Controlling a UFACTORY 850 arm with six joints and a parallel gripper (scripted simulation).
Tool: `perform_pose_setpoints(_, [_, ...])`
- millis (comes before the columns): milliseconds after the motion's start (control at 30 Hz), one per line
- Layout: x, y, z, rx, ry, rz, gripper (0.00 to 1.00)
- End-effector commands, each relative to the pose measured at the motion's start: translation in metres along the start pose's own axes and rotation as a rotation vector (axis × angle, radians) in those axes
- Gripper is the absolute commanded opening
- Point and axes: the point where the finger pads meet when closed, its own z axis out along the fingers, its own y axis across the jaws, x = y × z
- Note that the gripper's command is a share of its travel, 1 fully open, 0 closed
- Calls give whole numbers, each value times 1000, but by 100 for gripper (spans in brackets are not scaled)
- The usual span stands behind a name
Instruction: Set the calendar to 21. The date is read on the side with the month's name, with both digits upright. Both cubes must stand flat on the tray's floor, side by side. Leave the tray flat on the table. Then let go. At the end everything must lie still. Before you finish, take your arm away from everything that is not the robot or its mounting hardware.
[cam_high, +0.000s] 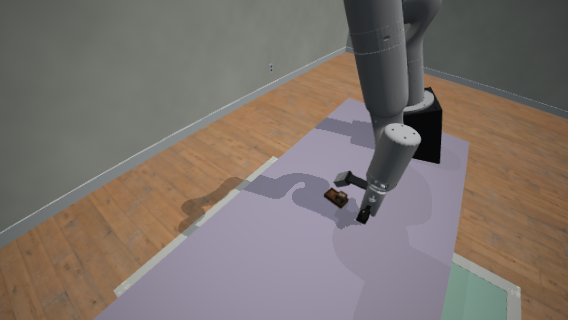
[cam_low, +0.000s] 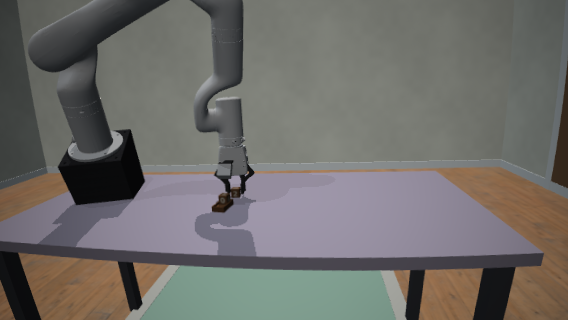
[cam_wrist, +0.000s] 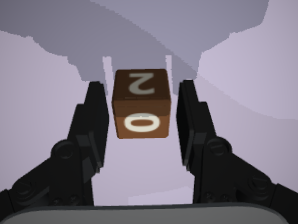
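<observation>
A brown cube (cam_wrist: 142, 102) (cam_low: 235, 192) stands on the table, between my gripper's fingers. In the wrist view it shows an upside-down 2 on its far, darker face and a 0 on the nearer, brighter face. My gripper (cam_wrist: 142, 99) (cam_high: 363, 215) is open, with a gap on both sides of the cube. The brown tray (cam_high: 334, 202) (cam_low: 218, 208) lies close beside the gripper. A second cube (cam_high: 342, 196) (cam_low: 224, 199) is in one end of the tray; its digit is too small to read surely. The month's name cannot be made out.
The lilac table (cam_high: 240, 260) (cam_low: 380, 220) bears the tray and cubes. The robot's black base block (cam_high: 427, 135) (cam_low: 102, 172) stands at one end of it. The arm's shadow falls across the table around the tray.
</observation>
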Motion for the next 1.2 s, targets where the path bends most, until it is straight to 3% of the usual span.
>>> perform_pose_setpoints(0, [0,-1,0,1,0,0,47])
perform_pose_setpoints(1033, [0,-1,0,1,0,0,47])
perform_pose_setpoints(1067, [0,-1,0,1,0,0,27])
perform_pose_setpoints(1167, [0,-1,0,1,0,0,27])
